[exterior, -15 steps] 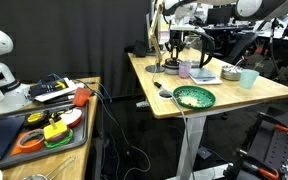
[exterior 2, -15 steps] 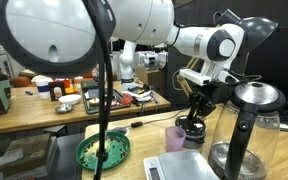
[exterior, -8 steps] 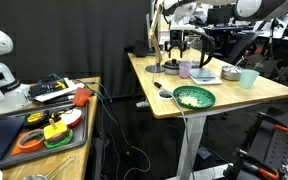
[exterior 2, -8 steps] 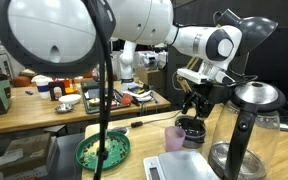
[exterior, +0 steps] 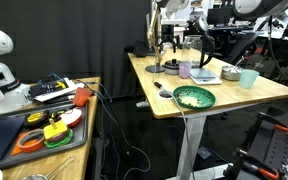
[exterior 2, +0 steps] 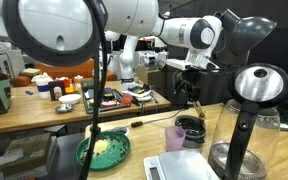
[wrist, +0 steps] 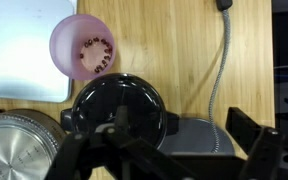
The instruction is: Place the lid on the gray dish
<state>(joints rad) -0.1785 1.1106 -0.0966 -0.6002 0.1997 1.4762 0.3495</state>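
Observation:
The dark round lid (wrist: 116, 103) lies flat on the gray dish (wrist: 170, 122), of which only a side tab and a bit of rim show in the wrist view. In both exterior views the covered dish (exterior 2: 191, 131) (exterior: 170, 67) sits on the wooden table. My gripper (wrist: 182, 130) is open and holds nothing. It hangs above the lid (exterior 2: 191, 123), clear of it, in both exterior views (exterior 2: 188, 93) (exterior: 171, 45). One finger (wrist: 252, 135) frames the right of the wrist view.
A pink cup (wrist: 89, 47) stands close beside the dish, next to a white scale (wrist: 19, 50). A silver-topped kettle (exterior 2: 249, 125) is near. A grey cable (wrist: 224, 60) runs past onto a flat grey-blue patch. A green bowl (exterior: 194, 97), a teal cup (exterior: 248, 78) and a silvery tray (exterior: 231, 73) share the table.
My gripper was low and shut at the dish. It has opened, let go of the lid and risen up and sideways; the lid stays on the dish.

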